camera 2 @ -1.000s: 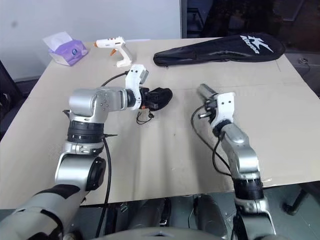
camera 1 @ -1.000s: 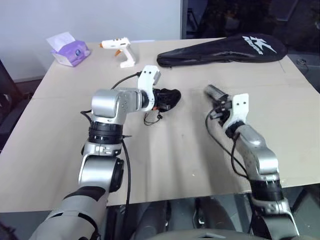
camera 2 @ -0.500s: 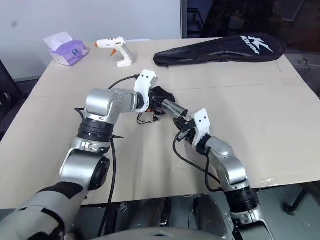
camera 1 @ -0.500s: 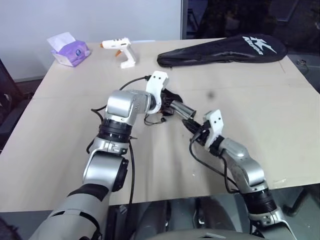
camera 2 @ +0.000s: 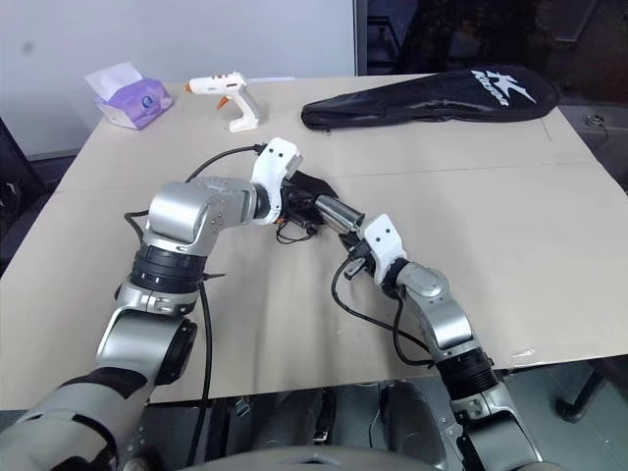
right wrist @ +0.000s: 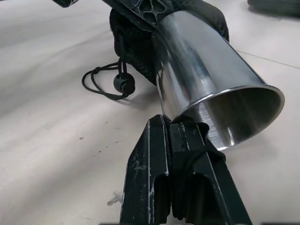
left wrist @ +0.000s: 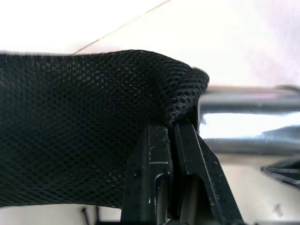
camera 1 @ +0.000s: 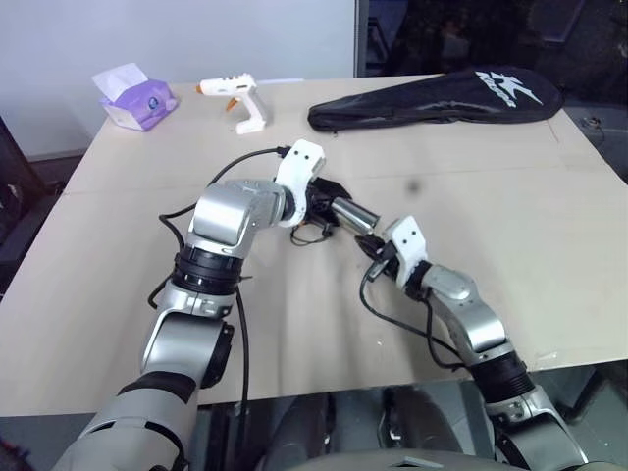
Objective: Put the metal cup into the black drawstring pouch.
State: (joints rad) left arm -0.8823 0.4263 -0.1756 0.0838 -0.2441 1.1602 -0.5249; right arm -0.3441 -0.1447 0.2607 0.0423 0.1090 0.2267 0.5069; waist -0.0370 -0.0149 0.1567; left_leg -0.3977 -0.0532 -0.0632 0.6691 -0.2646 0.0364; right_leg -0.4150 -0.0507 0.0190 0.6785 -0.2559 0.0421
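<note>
With the left fingers [left wrist: 171, 140] pinching the black drawstring pouch [left wrist: 84, 126] above the bench [camera 1: 549, 206], the right fingers [right wrist: 180, 136] clamp the metal cup [right wrist: 206, 89], base just entering the mouth, most still outside.

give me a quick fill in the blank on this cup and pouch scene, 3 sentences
1. The right gripper is shut on the rim of the ____.
2. The left gripper pinches the edge of the black ____.
3. The white glue gun lies beside a ____ tissue pack.

Missing words: cup; pouch; purple
</note>
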